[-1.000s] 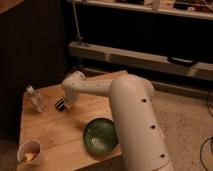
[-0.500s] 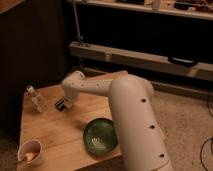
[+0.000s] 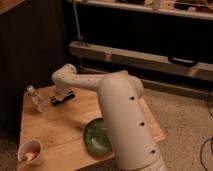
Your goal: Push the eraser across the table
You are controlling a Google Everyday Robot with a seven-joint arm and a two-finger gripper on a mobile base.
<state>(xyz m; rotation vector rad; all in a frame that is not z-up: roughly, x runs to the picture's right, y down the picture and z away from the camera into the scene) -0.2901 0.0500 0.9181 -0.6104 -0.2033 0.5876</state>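
Claw [image 3: 61,94], fingers' state impossible to tell, right above eraser [image 3: 63,97] on table [image 3: 65,127], long axis running 8-to-2 o'clock.

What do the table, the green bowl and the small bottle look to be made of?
Table: pale wood, visible plank seams, matte. Green bowl: glossy, probably glazed ceramic or plastic. Bottle: clear, likely plastic. The gripper sits at the eraser beside the bottle.

The thick white arm [image 3: 125,120] rises from the lower right, bends at an elbow and reaches left. Its wrist [image 3: 64,80] turns downward, placing the gripper [image 3: 62,98] low at the far-left part of the scene.
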